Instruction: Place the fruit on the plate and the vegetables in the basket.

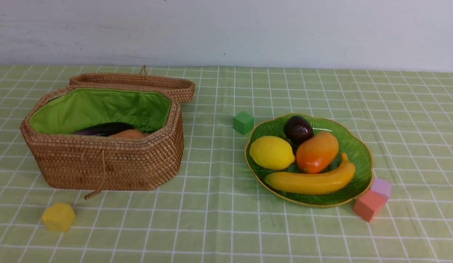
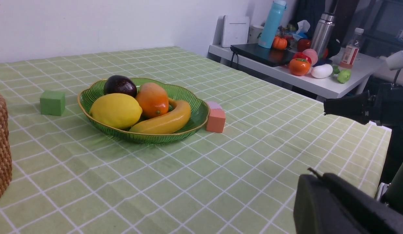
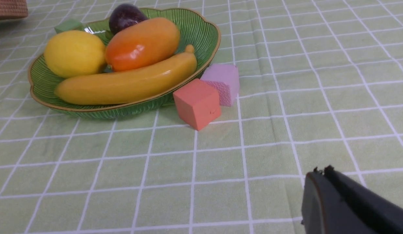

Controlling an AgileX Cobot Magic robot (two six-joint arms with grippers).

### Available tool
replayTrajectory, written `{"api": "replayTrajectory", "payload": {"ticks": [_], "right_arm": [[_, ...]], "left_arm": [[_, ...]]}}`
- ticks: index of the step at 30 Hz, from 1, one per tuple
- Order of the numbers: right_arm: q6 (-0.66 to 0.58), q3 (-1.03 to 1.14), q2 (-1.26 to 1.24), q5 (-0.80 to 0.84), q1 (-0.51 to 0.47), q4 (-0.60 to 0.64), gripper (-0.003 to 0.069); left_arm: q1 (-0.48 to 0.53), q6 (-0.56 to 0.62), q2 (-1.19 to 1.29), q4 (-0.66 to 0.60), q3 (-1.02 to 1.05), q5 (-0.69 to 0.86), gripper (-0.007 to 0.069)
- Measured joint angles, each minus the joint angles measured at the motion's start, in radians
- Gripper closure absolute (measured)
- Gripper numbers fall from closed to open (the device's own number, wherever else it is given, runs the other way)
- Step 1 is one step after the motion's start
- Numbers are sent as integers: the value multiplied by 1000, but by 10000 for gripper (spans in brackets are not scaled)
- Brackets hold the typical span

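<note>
Nearest, above the checked green cloth of the counter, both pincers drawn back and closed on nothing: left pincer and right pincer seen only as dark tips in their own wrist views, well apart from everything. Beyond them, wide ribbed green glass plate carrying long yellow banana, yellow lemon, oval orange mango and, farthest, round dark-purple mangosteen. Farther left, large brown woven wicker basket with green lining, holding long dark-purple eggplant beside a tan-orange potato; third vegetable not visible. Probably light, stiff, smooth plastic toys, apt to slip; best taken across the middle. Sorting apparently finished.
</note>
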Motion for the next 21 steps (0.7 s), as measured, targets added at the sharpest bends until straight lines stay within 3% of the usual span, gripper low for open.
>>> {"api": "replayTrajectory", "payload": {"ticks": [16,21], "right_arm": [[0,0,0,0,0,0,654],[0,0,0,0,0,1,650]], "left_arm": [[1,0,0,1,3,-1,627],[145,0,0,2,37,-46,631]]}}
